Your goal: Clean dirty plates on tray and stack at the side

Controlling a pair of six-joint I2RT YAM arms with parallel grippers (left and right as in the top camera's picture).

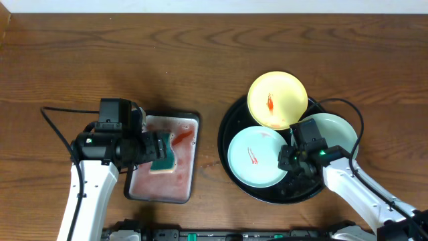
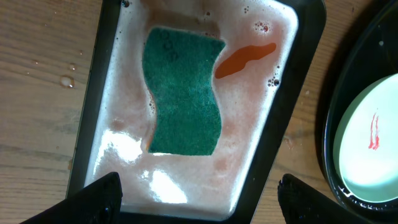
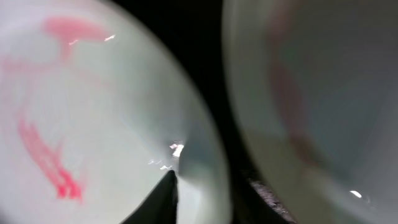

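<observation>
Left claw (image 2: pixel 199 202) spread above teal sponge (image 2: pixel 185 99) in small grey rectangular tray (image 2: pixel 278 118). Right claw (image 1: pixel 289 163) at rim of smeared mint round plastic plate (image 1: pixel 257 157) on large round black tray (image 1: pixel 224 140); can't tell if closed. Risk: shallow rim grip slips, plate drops.

A dark wooden table (image 1: pixel 100 53) carries a small rectangular grey tray (image 1: pixel 160 189) left of centre and a round black tray (image 1: pixel 223 144) toward the right edge, both nearer the front edge

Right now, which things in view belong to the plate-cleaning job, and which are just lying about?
Job: yellow plate, front mint plate, right mint plate, black tray, sponge, grey wash tray.
Lying about: water drops on the wood, orange blob in that tray.
</observation>
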